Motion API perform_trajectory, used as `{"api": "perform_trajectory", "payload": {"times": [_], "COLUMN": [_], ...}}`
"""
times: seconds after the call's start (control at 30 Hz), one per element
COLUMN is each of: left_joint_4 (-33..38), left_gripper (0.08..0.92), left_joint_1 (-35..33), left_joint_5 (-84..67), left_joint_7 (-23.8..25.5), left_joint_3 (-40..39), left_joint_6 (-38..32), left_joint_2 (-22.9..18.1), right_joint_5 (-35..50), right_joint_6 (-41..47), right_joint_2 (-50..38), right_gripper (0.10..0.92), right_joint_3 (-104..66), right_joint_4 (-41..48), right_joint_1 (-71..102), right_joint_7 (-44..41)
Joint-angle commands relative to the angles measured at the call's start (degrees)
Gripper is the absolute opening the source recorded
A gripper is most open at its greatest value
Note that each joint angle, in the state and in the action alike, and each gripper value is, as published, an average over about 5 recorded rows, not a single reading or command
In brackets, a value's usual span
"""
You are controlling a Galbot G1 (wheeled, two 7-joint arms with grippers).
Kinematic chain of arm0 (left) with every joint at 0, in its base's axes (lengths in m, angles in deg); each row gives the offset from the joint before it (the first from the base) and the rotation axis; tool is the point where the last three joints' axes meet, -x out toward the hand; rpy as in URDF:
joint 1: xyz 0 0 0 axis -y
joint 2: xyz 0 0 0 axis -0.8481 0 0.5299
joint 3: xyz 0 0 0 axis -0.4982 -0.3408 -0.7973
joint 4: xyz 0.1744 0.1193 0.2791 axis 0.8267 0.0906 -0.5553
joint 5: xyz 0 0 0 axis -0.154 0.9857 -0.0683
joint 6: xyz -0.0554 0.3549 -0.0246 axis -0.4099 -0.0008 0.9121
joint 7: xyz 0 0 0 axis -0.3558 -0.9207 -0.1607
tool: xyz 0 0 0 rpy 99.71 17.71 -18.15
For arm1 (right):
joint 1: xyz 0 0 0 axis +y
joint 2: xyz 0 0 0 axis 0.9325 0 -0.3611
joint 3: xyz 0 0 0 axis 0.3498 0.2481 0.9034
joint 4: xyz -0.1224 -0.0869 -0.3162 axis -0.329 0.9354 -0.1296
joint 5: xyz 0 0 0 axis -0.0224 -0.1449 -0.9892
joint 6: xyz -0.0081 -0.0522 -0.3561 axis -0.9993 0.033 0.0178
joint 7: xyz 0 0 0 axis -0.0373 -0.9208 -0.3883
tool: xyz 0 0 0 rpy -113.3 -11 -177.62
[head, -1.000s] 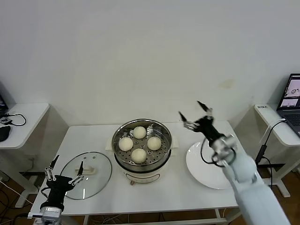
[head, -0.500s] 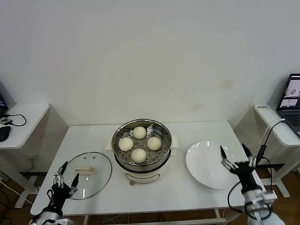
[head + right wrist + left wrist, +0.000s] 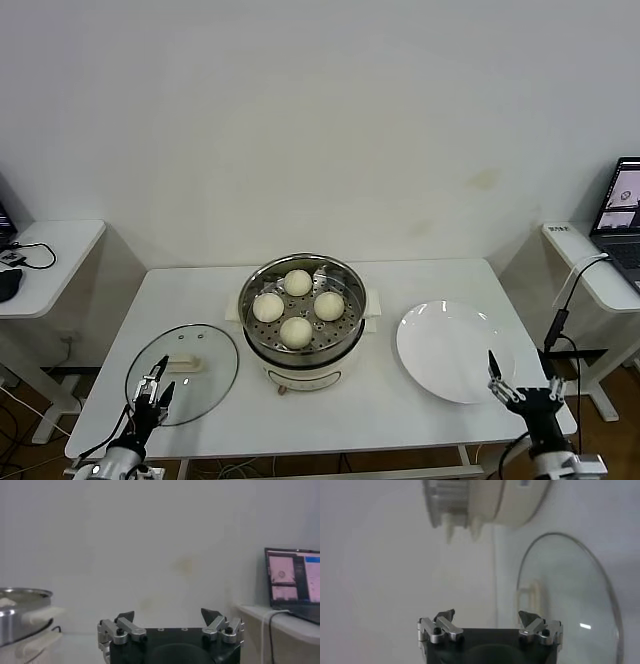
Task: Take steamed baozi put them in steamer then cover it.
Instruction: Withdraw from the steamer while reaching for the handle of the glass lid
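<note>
Baozi (image 3: 296, 308) sitting in steamer (image 3: 303, 352) | cover (image 3: 184, 373) lying lower left | left gripper (image 3: 152, 384) apart, empty | right gripper (image 3: 521, 384) apart, empty | risk: off-centre handle grasp tipping cover

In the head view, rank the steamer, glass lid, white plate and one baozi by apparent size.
1. steamer
2-3. white plate and glass lid, too alike to rank
4. front baozi

White table (image 3: 420, 275): steamer (image 3: 303, 345), cover (image 3: 205, 385), plate (image 3: 452, 352)
</note>
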Motion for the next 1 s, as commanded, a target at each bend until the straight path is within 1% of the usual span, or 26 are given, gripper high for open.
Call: {"api": "perform_trajectory", "payload": {"times": [0.03,0.6,1.0], "left_joint_4": [-5.9,-8.9,-13.7], "left_gripper": [0.823,0.823,0.823], "left_joint_1": [6.0,13.1,17.7], "left_joint_5": [4.8,2.9,1.3], "left_joint_7": [0.3,2.4,3.8], "left_joint_3": [-1.9,-4.4,-6.3], "left_joint_6": [0.1,0.7,0.7], "left_joint_2": [0.9,2.5,2.7], "right_joint_5": [-1.0,-2.4,-3.0], "right_joint_6": [-0.7,-1.5,-1.5], "right_joint_2": [2.1,3.3,3.7], "right_gripper": [0.823,0.823,0.823], "right_joint_3": [-1.3,-0.8,-0.5], "right_joint_4": [-0.2,0.4,0.5], "right_joint_1": [2.6,3.7,3.8], "right_joint_7": [0.2,0.0,-0.4]}}
